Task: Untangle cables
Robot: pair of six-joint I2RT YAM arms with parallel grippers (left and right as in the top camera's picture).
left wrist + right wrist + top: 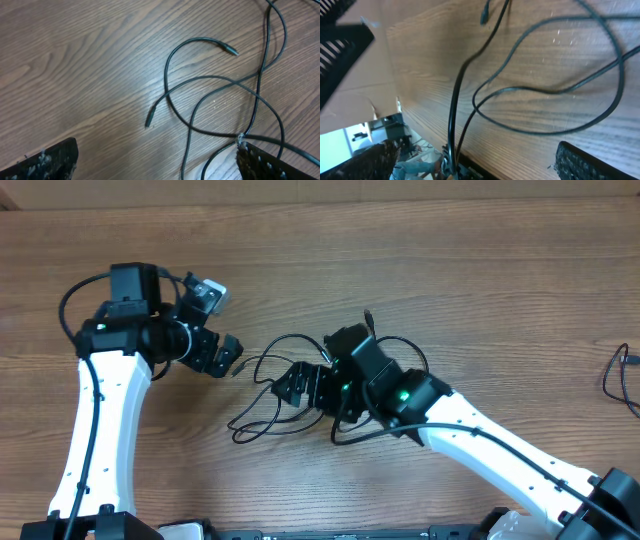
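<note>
At the middle of the worktop, seen from overhead, the cables lie in a loose tangle. The left arm rises from the near left edge and bends right. The left gripper sits just left of the tangle, jaws apart. The right arm reaches in from the near right, and the right gripper is over the loops, jaws apart too. One more cord lies at the far right edge. The left wrist view shows two plug ends on the wood ahead of the spread fingers. In the right wrist view, loops cross below that gripper's wide-set fingers.
</note>
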